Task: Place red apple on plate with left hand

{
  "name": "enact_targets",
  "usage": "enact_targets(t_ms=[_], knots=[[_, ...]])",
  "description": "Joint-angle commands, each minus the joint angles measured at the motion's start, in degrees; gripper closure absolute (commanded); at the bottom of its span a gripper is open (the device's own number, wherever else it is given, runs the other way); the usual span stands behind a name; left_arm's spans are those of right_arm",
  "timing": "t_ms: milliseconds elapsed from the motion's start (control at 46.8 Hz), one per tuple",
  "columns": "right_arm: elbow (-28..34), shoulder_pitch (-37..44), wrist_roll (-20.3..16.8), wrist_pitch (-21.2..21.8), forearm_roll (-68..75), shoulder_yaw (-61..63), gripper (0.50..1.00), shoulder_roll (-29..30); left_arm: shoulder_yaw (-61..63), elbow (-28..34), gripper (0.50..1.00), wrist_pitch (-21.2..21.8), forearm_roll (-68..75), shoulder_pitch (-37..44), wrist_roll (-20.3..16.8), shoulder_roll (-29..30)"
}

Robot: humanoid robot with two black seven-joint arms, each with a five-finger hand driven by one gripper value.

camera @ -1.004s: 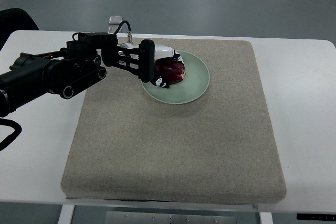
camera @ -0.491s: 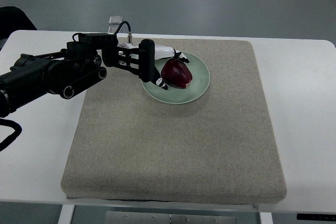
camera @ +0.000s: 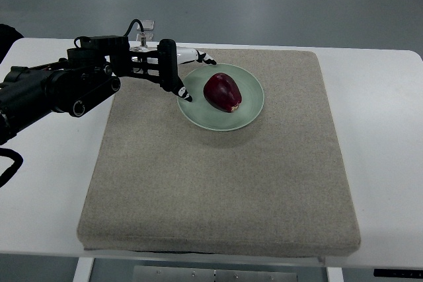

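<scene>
Apple (camera: 222, 92) lies on the plate (camera: 250, 114), slightly right of centre, free of any contact. Plate sits on the grey mat (camera: 218, 183), toward its far edge; mat covers the white counter (camera: 383, 163). Left hand (camera: 173, 73) hangs at the plate's left rim, fingers (camera: 184, 94) spread wide, holding nothing, clear of the apple. Arm enters from the left edge.

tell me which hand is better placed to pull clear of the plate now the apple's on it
Left. The left hand is open at the plate's left rim, apart from the red apple. No right arm shows.
</scene>
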Motion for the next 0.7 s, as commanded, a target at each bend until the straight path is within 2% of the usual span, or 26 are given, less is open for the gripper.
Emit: enact_targets(t_ms=[0, 299, 598, 683], knots=[[0.0, 0.0, 0.0, 0.0, 0.0, 0.0, 0.57, 0.0, 0.0, 1.9, 0.508, 3.3, -1.5, 0.0, -0.1, 0.0], [0.0, 0.0, 0.0, 0.0, 0.0, 0.0, 0.568, 0.0, 0.0, 3.8, 0.508, 11.0, -17.2, -0.7, -0.1, -0.1], [0.0, 0.0, 0.0, 0.0, 0.0, 0.0, 0.57, 0.0, -0.9, 8.8, 0.519, 17.6, -44.8, -1.1, 1.3, -1.9], [0.0, 0.0, 0.0, 0.0, 0.0, 0.0, 0.57, 0.0, -1.1, 10.7, 0.519, 18.2, -54.3, -1.8, 3.8, -2.1]])
